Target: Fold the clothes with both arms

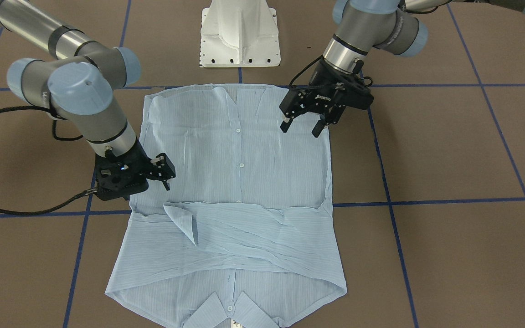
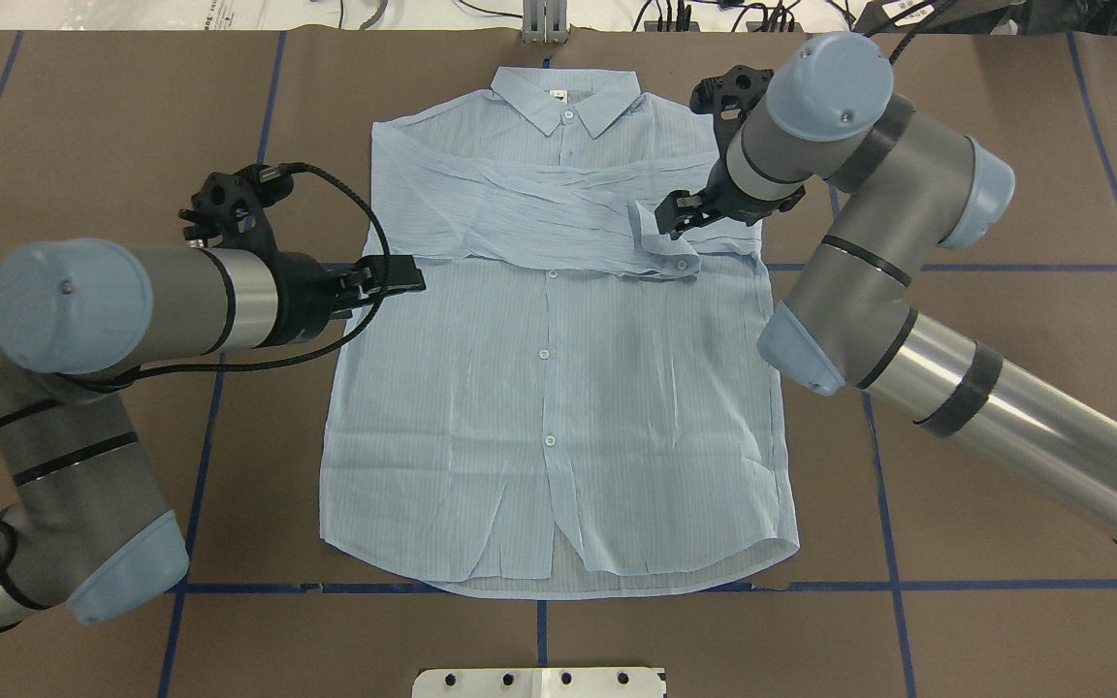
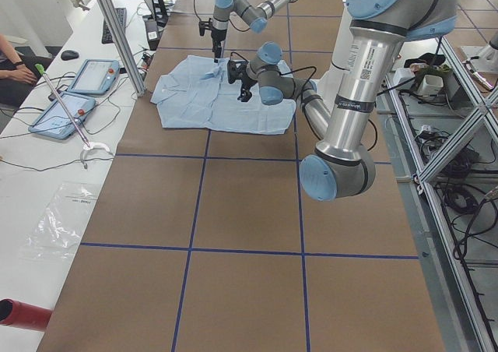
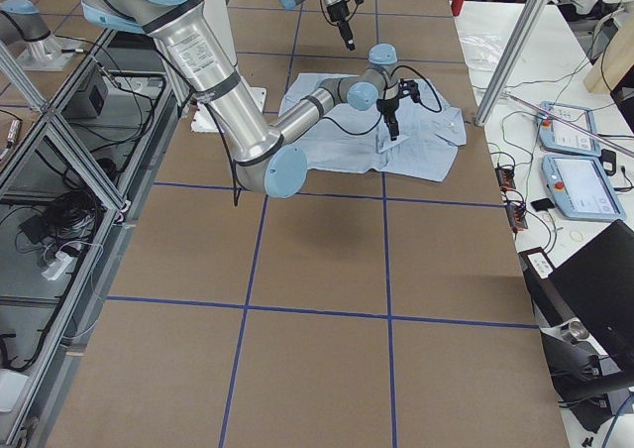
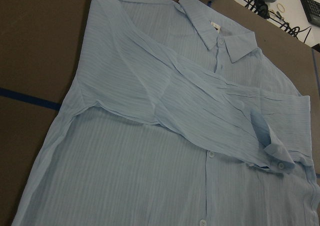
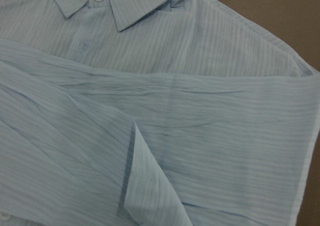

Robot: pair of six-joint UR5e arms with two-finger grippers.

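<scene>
Brown table (image 2: 83,116) gridded with blue tape (image 2: 1082,269). Shirt (image 2: 558,407) lies flat on it, buttons up, collar away from the robot, sleeves crossed over the chest. The front-facing view shows the left gripper (image 1: 301,130) spread wide and empty above the shirt's side edge. Right gripper (image 2: 675,208) hangs just over the upturned cuff (image 2: 667,248) — it's wide open too. White pedestal (image 1: 239,34) sits near the hem — tablets (image 3: 95,75) on the side bench (image 3: 47,173).
</scene>
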